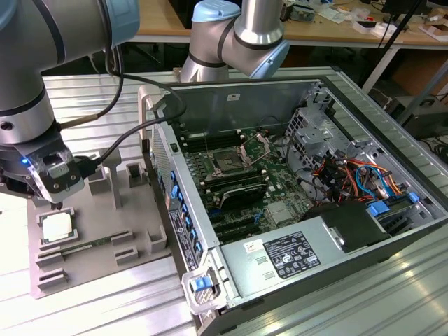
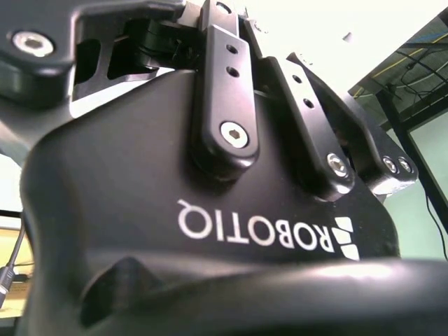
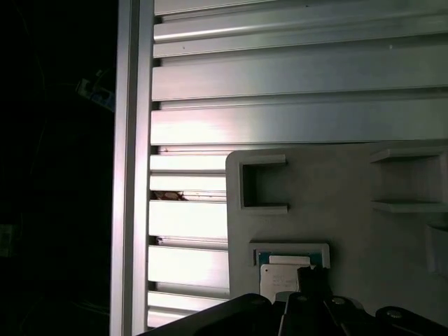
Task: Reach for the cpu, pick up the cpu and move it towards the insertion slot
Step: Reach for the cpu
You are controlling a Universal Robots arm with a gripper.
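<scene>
Seated in a square recess of the grey tray [image 1: 91, 262], the cpu [image 1: 57, 228] is found at the lower left of the exterior view, well apart from the insertion slot [image 1: 229, 162] at mid-frame. The hand [image 1: 56, 205] is poised just above it; it is closed. If the hand is lowered off-centre, the cpu could be tilted, scraped or jammed against the recess wall.

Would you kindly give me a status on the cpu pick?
Gripper just over cpu. Cpu in grey tray, not lifted. Insertion slot open.
</scene>
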